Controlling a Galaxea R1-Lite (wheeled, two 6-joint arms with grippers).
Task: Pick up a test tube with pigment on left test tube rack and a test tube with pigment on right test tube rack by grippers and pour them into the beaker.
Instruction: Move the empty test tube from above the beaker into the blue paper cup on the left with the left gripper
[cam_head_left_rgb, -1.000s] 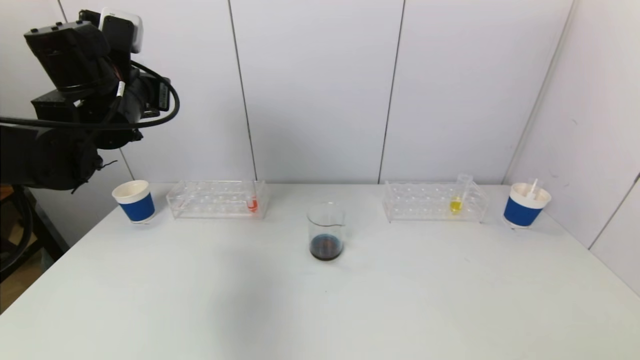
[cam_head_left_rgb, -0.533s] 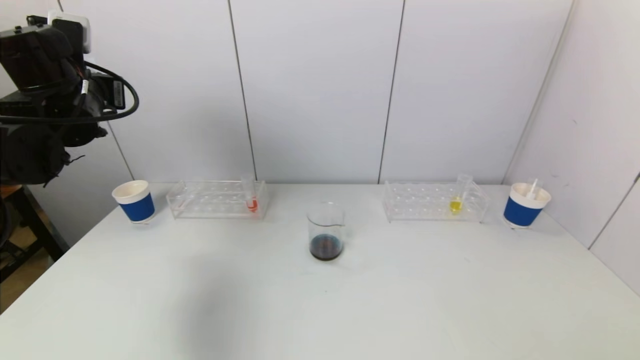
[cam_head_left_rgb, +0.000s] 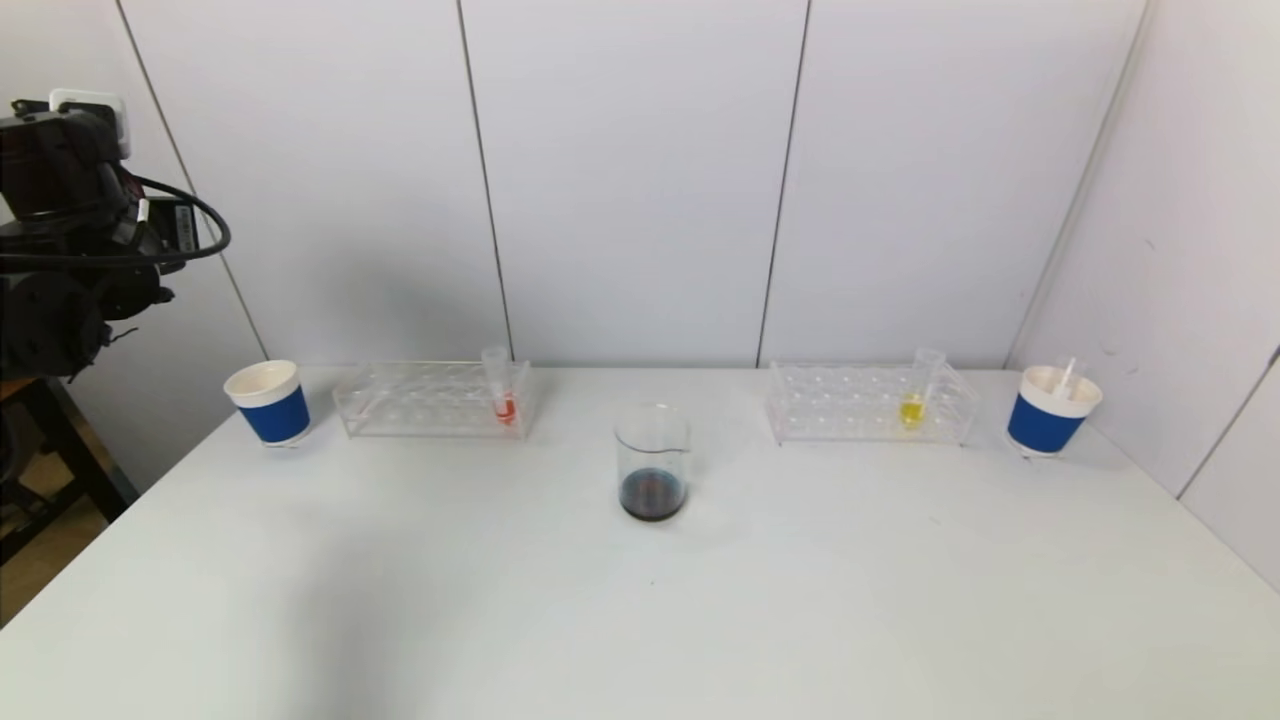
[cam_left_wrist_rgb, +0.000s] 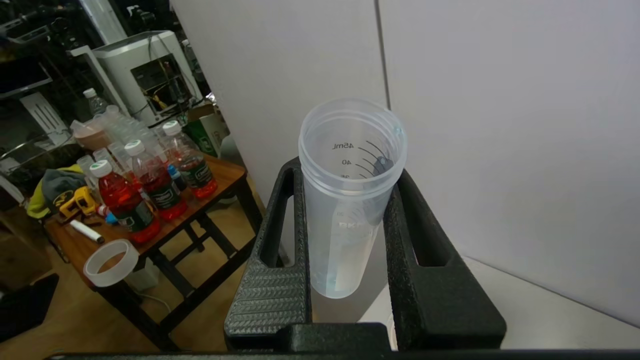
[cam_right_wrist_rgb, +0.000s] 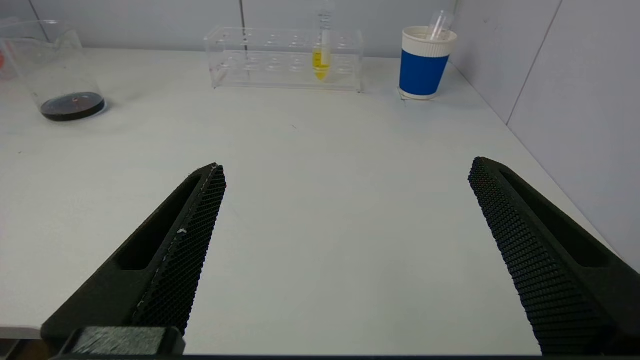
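Observation:
A glass beaker (cam_head_left_rgb: 651, 460) with dark liquid at its bottom stands mid-table. The left rack (cam_head_left_rgb: 400, 400) holds a tube with red pigment (cam_head_left_rgb: 503, 395); the right rack (cam_head_left_rgb: 850, 405) holds a tube with yellow pigment (cam_head_left_rgb: 913, 395). My left arm (cam_head_left_rgb: 60, 240) is raised at the far left, off the table. Its gripper (cam_left_wrist_rgb: 347, 170) is shut on an empty clear graduated tube (cam_left_wrist_rgb: 345, 220), held upright. My right gripper (cam_right_wrist_rgb: 347, 167) stands open over the near table, with nothing between its fingers; the yellow tube (cam_right_wrist_rgb: 321, 55) and beaker (cam_right_wrist_rgb: 55, 70) lie far ahead of it.
A blue paper cup (cam_head_left_rgb: 268, 402) stands left of the left rack. Another blue cup (cam_head_left_rgb: 1053, 410) right of the right rack holds an empty tube. White walls close the back and right. A side table with red-liquid bottles (cam_left_wrist_rgb: 125, 200) stands beyond the table's left edge.
My left arm has swung leftward and back toward the left edge of the head view. Nothing on the table has moved.

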